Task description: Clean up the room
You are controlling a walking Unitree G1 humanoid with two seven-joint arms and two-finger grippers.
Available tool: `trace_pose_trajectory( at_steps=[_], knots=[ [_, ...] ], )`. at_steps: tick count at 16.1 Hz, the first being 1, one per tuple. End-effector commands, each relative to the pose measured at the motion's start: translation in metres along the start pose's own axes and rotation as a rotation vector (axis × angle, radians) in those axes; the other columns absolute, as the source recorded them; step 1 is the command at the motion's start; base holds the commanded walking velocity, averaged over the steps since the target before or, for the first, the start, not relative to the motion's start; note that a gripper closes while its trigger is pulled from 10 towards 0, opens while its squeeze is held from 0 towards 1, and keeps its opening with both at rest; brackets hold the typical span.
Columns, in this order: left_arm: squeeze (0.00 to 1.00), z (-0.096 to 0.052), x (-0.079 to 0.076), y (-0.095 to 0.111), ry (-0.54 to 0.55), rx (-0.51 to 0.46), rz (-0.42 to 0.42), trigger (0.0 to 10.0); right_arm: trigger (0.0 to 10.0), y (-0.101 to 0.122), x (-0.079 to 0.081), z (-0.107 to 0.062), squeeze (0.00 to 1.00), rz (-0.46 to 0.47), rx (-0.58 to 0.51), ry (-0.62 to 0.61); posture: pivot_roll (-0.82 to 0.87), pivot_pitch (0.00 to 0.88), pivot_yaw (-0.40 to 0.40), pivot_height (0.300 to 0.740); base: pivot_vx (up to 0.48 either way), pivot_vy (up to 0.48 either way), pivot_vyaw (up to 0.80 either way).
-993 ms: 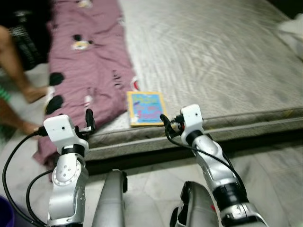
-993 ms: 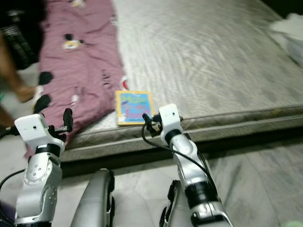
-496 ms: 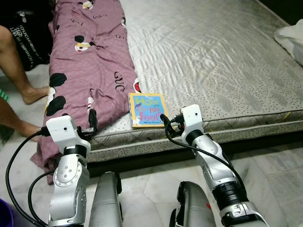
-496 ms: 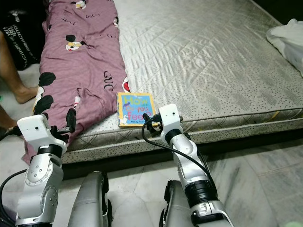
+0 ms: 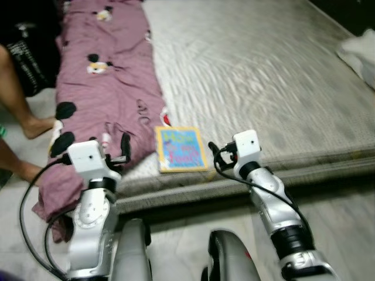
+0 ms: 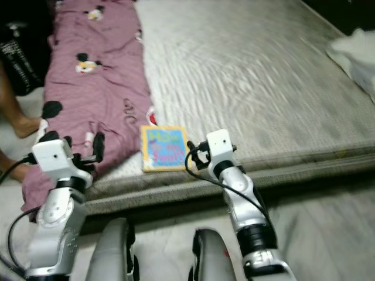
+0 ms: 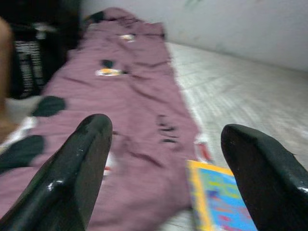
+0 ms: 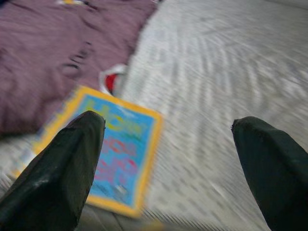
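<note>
Yellow-bordered and bright blue, the book [image 5: 180, 148] lies flat near the lower centre of the left eye frame, at the mattress [image 5: 275, 76] edge and just beside the purple blanket [image 5: 102, 88]. Both tools are raised before the bed with fingers spread wide and holding nothing: the right tool [image 8: 168, 159] is aimed at the book, the left tool [image 7: 168, 168] more at the blanket. To lift the book well, I would bring the right tool low to the overhanging front edge, slide one finger beneath the cover and close gently, keeping clear of the person's leg [image 5: 17, 93] at the left edge.
</note>
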State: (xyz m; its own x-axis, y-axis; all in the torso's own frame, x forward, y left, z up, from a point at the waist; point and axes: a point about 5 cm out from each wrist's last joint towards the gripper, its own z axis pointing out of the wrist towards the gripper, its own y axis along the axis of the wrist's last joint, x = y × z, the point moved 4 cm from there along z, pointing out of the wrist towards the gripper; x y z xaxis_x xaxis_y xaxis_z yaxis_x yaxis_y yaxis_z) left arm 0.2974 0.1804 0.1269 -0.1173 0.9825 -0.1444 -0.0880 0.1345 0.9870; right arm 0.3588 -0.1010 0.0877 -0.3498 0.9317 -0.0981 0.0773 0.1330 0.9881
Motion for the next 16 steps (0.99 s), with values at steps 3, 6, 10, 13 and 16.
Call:
trace_pose_trajectory(
  at_steps=[3, 6, 10, 13, 16],
  knots=[
    [0.00, 0.001, 0.000, -0.005, 0.005, 0.019, 0.001, 10.0, 10.0, -0.001, 0.004, 0.001, 0.00, -0.006, 0.006, 0.017, 0.07, 0.126, -0.042, 0.607, 0.204, 0.000, 0.00],
    [0.00, -0.001, 0.001, -0.007, 0.011, 0.028, -0.001, 10.0, 10.0, -0.002, 0.004, 0.001, 0.00, -0.005, 0.006, 0.016, 0.07, 0.118, -0.042, 0.607, 0.087, 0.000, 0.00],
    [0.00, -0.001, 0.001, -0.008, 0.013, 0.029, -0.017, 10.0, 10.0, -0.003, 0.003, 0.001, 0.00, -0.006, 0.008, 0.016, 0.07, 0.112, -0.043, 0.607, 0.290, 0.000, 0.00],
    [0.00, -0.001, 0.000, -0.011, 0.020, 0.040, -0.008, 10.0, 10.0, -0.004, 0.003, 0.001, 0.00, -0.004, 0.011, 0.019, 0.07, 0.108, -0.044, 0.607, 0.000, 0.000, 0.00],
    [0.00, 0.004, 0.002, -0.017, 0.044, 0.066, 0.002, 10.0, 10.0, -0.004, 0.004, 0.000, 0.00, 0.006, 0.010, 0.025, 0.07, 0.114, -0.045, 0.587, 0.000, 0.000, 0.00]
  ],
)
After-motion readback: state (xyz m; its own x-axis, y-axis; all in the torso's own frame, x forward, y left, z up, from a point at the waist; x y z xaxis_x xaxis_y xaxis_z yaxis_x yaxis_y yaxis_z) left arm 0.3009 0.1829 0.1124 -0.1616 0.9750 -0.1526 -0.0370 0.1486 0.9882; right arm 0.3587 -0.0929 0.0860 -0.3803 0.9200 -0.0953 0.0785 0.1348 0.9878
